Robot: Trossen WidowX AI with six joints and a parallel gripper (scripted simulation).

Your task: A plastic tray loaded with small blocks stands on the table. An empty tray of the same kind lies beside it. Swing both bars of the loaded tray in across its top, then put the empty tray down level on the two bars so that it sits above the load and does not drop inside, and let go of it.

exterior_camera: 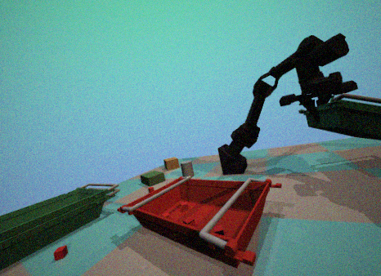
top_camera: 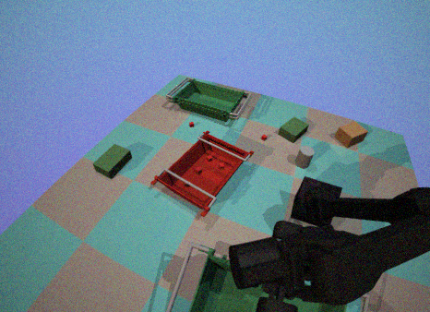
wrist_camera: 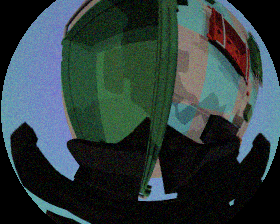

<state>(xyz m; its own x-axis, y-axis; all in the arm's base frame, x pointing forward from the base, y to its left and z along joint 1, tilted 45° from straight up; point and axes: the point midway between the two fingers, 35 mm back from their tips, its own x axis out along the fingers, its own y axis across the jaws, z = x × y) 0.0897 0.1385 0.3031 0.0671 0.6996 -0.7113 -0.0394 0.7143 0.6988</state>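
Note:
The red tray [top_camera: 185, 196] [exterior_camera: 176, 233] [wrist_camera: 235, 45] stands on the table with small red blocks [top_camera: 199, 171] inside. Its two grey wire bars lie across its top, one near each end: the near bar [top_camera: 189, 185] [exterior_camera: 226, 206] and the far bar [top_camera: 223, 149] [exterior_camera: 157, 193]. My gripper [wrist_camera: 151, 121] [exterior_camera: 314, 111] is shut on one wall of an empty green tray [top_camera: 208, 285] [exterior_camera: 347, 118] [wrist_camera: 120, 90]. It holds this tray in the air, slightly tilted, well away from the red tray. Part of the green tray is hidden by the arm or cut off in the top and exterior views.
Another empty green tray [top_camera: 203, 107] [exterior_camera: 49, 224] stands at the back. Two small red blocks [top_camera: 192, 124] [top_camera: 264, 137] lie loose on the table. Two green blocks [top_camera: 113, 161] [top_camera: 293, 129], an orange block [top_camera: 352, 134] [exterior_camera: 171, 163] and a grey cylinder [top_camera: 304, 157] [exterior_camera: 187, 169] stand around.

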